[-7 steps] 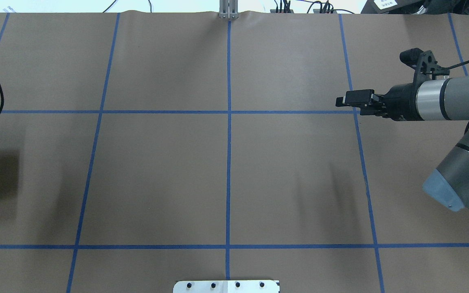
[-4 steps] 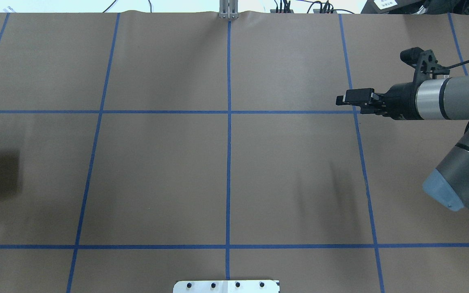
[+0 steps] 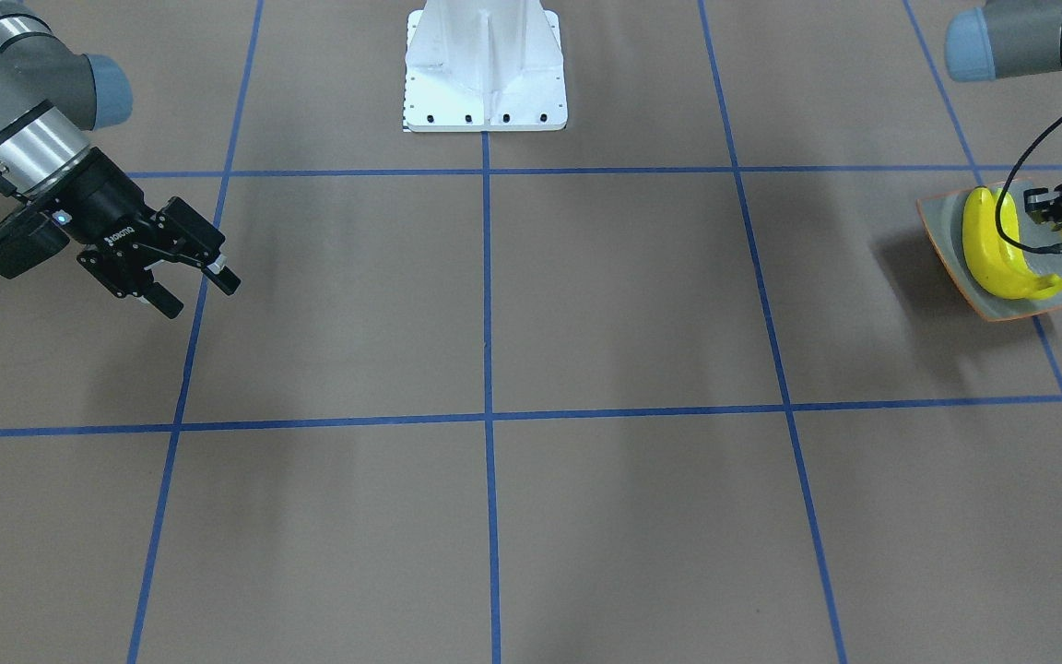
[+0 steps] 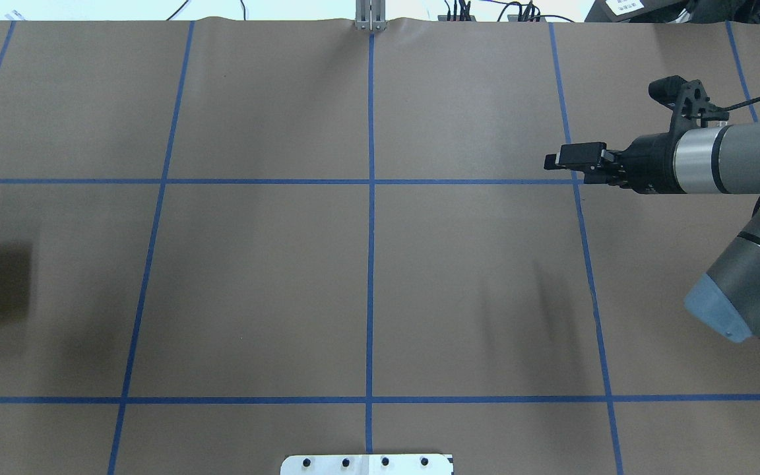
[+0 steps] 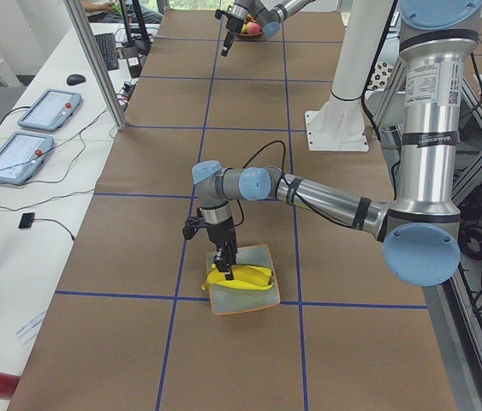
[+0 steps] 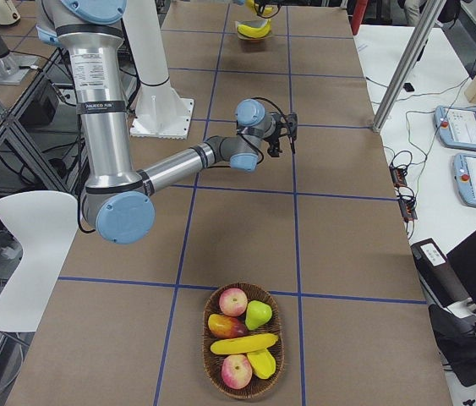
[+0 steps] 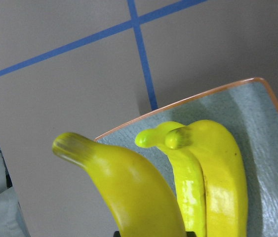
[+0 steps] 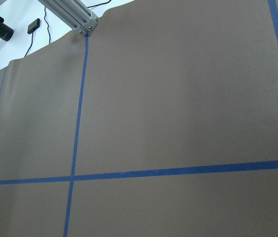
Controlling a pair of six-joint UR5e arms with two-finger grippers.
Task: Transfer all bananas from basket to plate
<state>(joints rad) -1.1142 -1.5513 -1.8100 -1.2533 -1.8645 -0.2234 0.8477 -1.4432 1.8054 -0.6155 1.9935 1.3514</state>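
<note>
Your left jaws seem clamped on 1 banana [image 7: 129,190] held just above the plate [image 7: 272,148], its length parallel to the 2 bananas [image 7: 213,168] resting there, so lower it straight down. Your right jaws gape empty, well apart from the plate.

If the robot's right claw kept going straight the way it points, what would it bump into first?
Probably just the table. The right claw tilts downward, and its wrist view shows only bare brown paper and blue tape lines ahead. Nothing else seems to be in the way, though depth is unclear.
</note>
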